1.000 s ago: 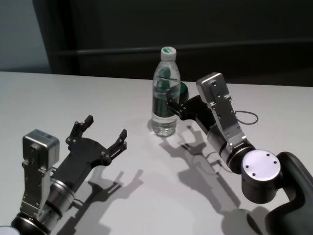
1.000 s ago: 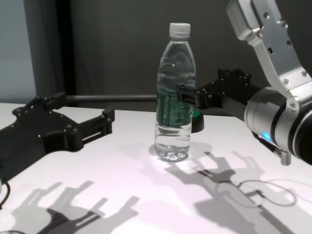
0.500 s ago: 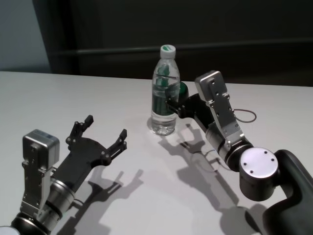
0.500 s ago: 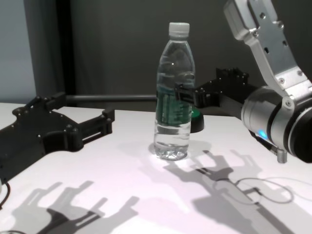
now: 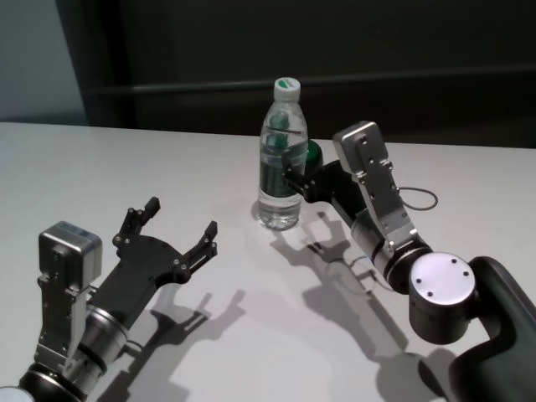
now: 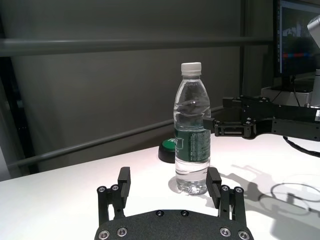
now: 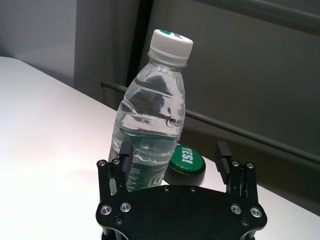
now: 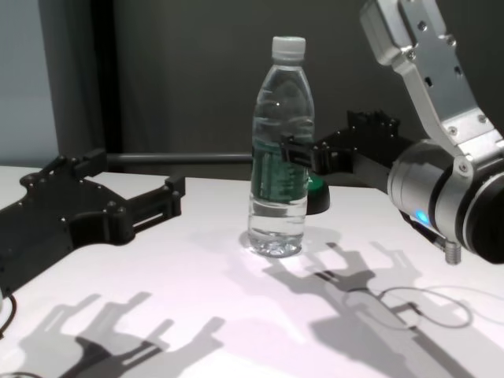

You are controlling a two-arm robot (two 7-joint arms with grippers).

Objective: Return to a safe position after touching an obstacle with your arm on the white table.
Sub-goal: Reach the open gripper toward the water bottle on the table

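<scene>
We see the water bottle (image 5: 282,159) standing upright toward the far middle of the white table (image 5: 167,176), with a green-topped black puck (image 7: 185,163) just behind it. Our right gripper (image 5: 299,182) reaches in beside the bottle's green label band, fingers spread, one fingertip (image 8: 289,150) right against the bottle. Our left gripper (image 5: 173,226) hovers near the front left, well apart from the bottle, its fingers also spread.

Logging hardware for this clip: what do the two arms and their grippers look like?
Both arms have silver-grey metal wrist housings with screws and matte black, flat, bolted grippers: left gripper, right gripper. The right arm shows a round silver joint cap, black elbow shell, small blue light and a thin looping cable.
</scene>
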